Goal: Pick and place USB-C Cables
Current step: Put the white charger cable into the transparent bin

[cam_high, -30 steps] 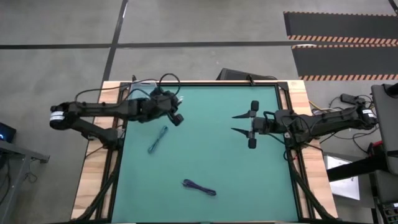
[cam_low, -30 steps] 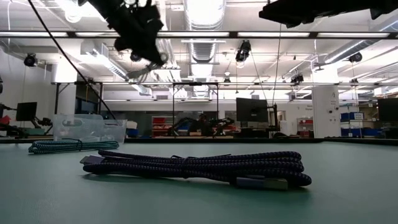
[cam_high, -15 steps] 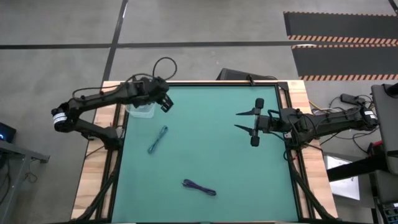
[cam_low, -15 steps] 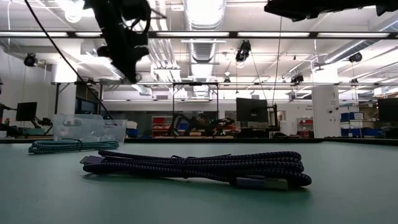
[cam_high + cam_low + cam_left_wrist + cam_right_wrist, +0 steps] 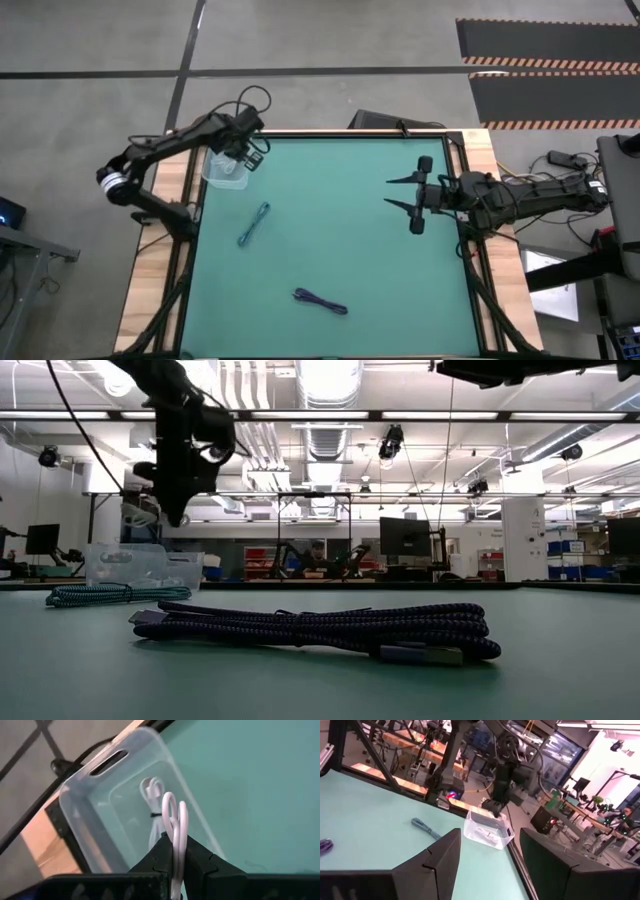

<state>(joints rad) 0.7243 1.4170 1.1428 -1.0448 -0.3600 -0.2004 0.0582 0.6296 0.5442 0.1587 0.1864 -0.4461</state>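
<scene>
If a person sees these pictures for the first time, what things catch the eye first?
First, the left gripper above the clear bin at the table's far left corner, its fingers shut on a white cable; another white cable lies inside the bin. On the green mat lie a teal cable and, nearer the front, a purple cable. The right gripper waits open at the right side.

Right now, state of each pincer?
Left pincer: closed on a thin white bundled cable, above the clear plastic bin.
Right pincer: open, holding nothing, over the green table.
</scene>
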